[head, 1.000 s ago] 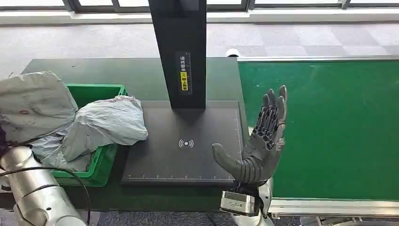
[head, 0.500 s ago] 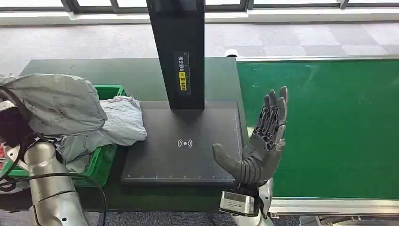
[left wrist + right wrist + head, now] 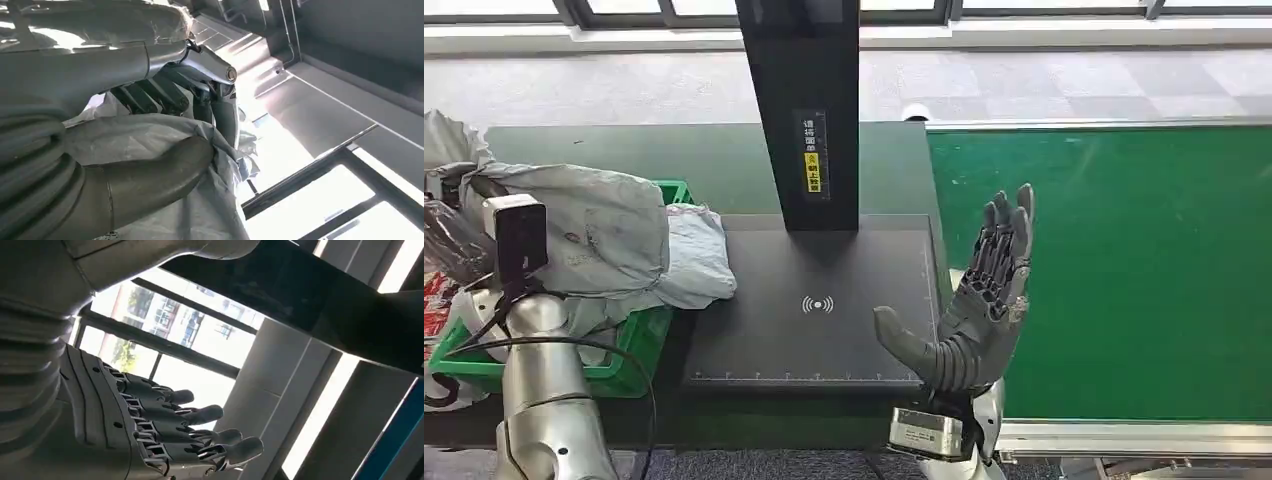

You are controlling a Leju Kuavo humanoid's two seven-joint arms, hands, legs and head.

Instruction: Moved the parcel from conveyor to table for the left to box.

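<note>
Above the green box (image 3: 639,355), the grey parcel (image 3: 594,235) hangs gripped in the left hand (image 3: 165,130), fingers (image 3: 150,95) wrapped around it. Boxing is underway; next, lower and release. Right hand (image 3: 979,300) waits, fingers spread wide and empty, between tabletop (image 3: 724,160) and conveyor (image 3: 1124,270).

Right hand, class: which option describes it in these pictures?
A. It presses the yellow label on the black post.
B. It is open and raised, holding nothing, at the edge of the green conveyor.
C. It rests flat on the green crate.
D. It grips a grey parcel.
B: the right hand stands with fingers spread and nothing in it, at the near left edge of the green conveyor; the grey parcel is in the left hand.
</note>
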